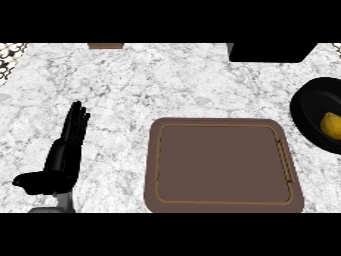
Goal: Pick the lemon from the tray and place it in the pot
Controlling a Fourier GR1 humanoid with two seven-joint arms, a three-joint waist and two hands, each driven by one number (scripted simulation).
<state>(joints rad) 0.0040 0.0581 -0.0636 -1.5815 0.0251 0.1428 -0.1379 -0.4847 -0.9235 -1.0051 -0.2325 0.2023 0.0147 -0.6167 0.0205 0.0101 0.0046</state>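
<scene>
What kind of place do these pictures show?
Probably a kitchen counter: a white marbled worktop, a black pot with a lemon inside it, and a brown tray beside the pot.

One camera sits up high where the robot's head is and looks steeply down at the counter (165,75). It is close enough that the tray (217,165) fills much of the lower middle, the pot (313,102) is cut off by the right side, and the left hand (64,150) shows at the bottom left.
</scene>
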